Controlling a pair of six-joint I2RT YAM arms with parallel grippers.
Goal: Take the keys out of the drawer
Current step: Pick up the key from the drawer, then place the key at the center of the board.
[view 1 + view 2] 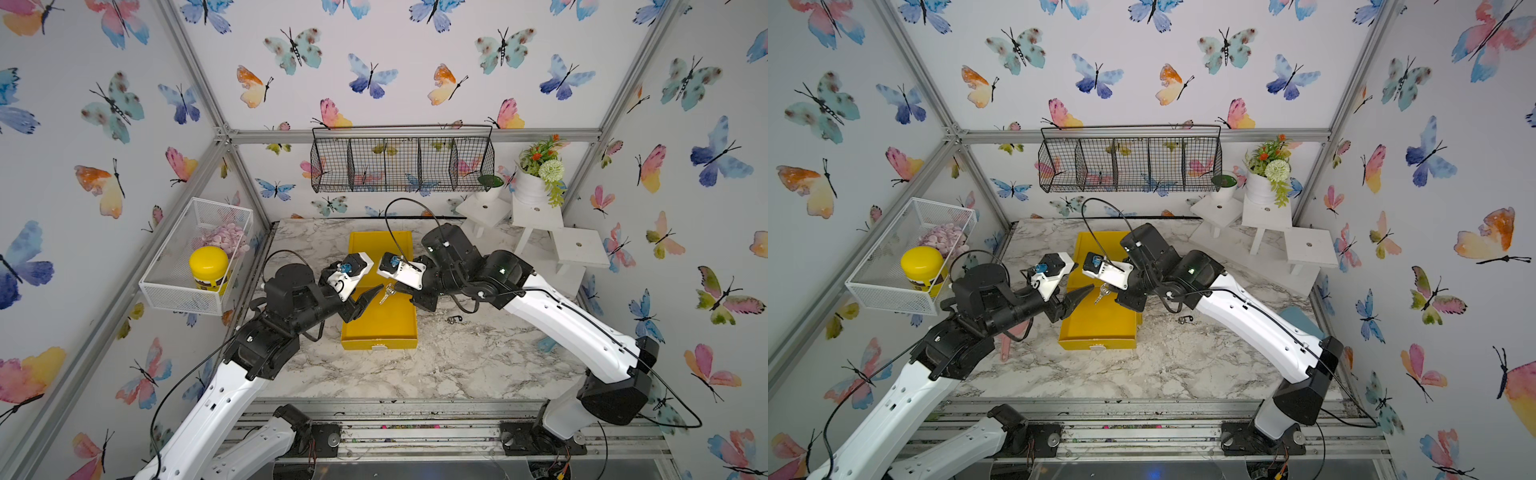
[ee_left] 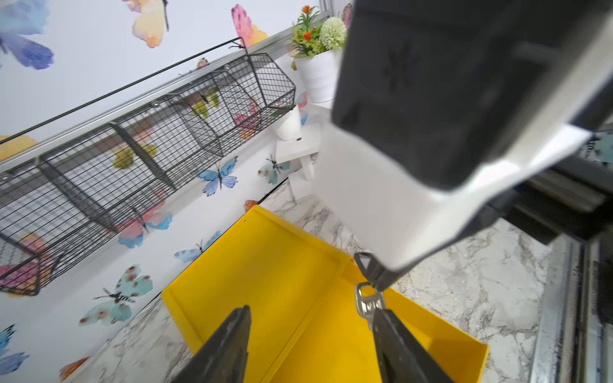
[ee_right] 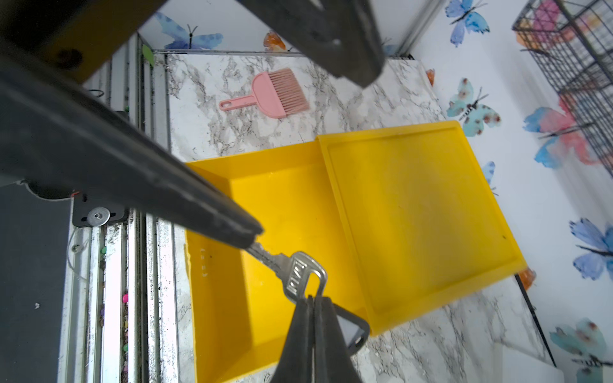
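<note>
The yellow drawer (image 1: 379,328) (image 1: 1096,330) stands pulled out mid-table, and its floor (image 3: 265,199) shows bare. My right gripper (image 3: 311,300) (image 1: 397,286) is shut on the keys: a silver key (image 3: 300,277) (image 2: 368,303) (image 1: 388,292) (image 1: 1102,293) hangs from its tips above the drawer, with a black tag (image 3: 353,328) behind. My left gripper (image 2: 313,311) (image 1: 373,297) is open beside it. One of its fingers (image 3: 215,219) is near the key's blade.
Another small dark bunch (image 1: 455,319) (image 1: 1185,320) lies on the marble to the right of the drawer. A pink brush (image 3: 272,93) lies left of it. White stands with flower pots (image 1: 536,183) fill the back right corner. A wire basket (image 1: 401,164) hangs on the back wall.
</note>
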